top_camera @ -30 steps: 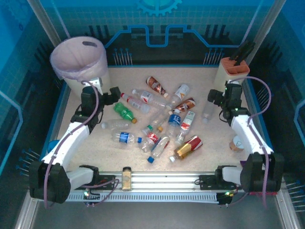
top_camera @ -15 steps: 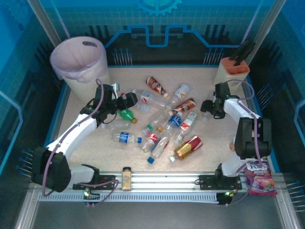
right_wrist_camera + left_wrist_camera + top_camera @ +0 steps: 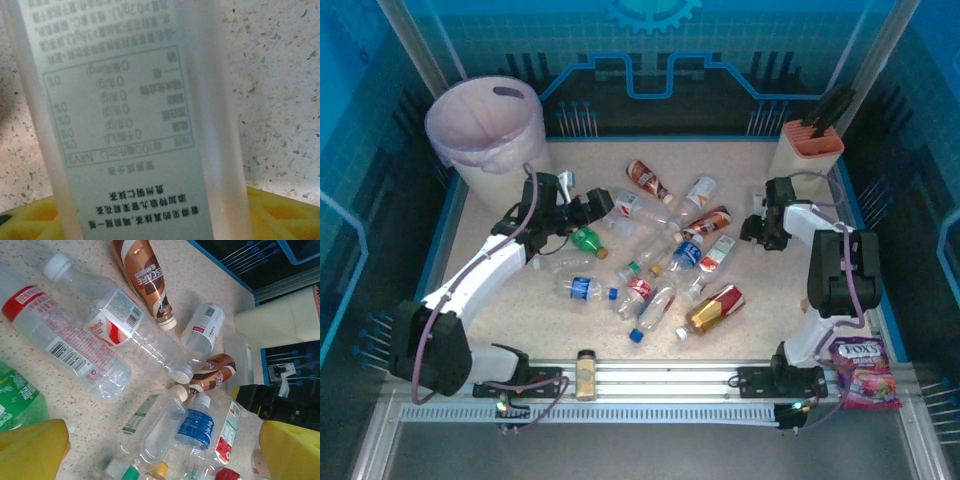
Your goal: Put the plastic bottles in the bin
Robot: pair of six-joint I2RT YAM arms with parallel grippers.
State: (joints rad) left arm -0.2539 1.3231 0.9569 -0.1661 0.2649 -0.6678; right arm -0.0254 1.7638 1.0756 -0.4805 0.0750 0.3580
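Right wrist: clear bottle (image 3: 125,120) close up in right gripper (image 3: 758,228); gripped or not, can't tell.
Left gripper (image 3: 590,207): wide apart, above plastic bottles (image 3: 660,250) mid-frame.
Bin (image 3: 485,125): upper left.
Risk: slick bottle squirting out under squeeze.

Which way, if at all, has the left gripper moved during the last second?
Yes. In the top view the left gripper has moved rightward, away from the bin, towards the pile of plastic bottles.
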